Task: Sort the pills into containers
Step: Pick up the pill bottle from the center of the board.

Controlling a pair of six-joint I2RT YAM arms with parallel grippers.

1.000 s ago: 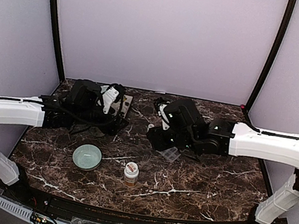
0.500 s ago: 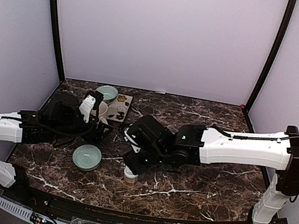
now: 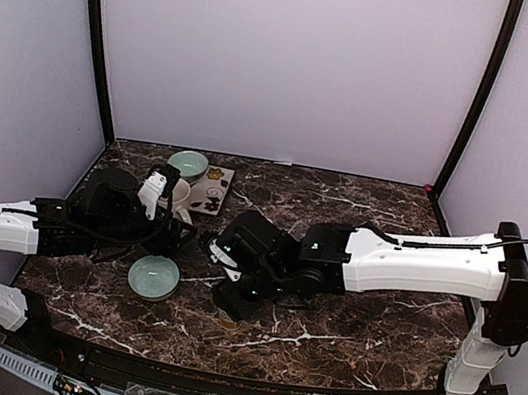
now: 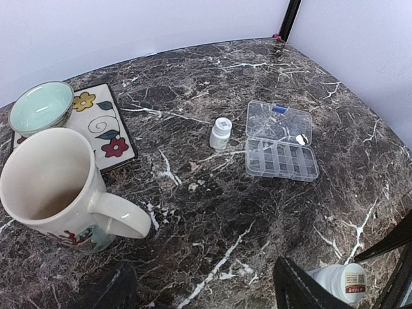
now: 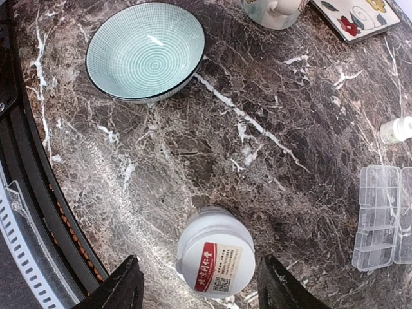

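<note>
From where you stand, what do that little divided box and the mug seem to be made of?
The divided box looks like clear, glossy hard plastic: the dark tabletop shows through it. The mug seems glazed ceramic, cream with painted decoration and a soft sheen, though I can't be sure.

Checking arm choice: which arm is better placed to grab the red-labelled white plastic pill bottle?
Right: the right pincer hangs open over the red-labelled white plastic pill bottle; left pincer is offset.
</note>
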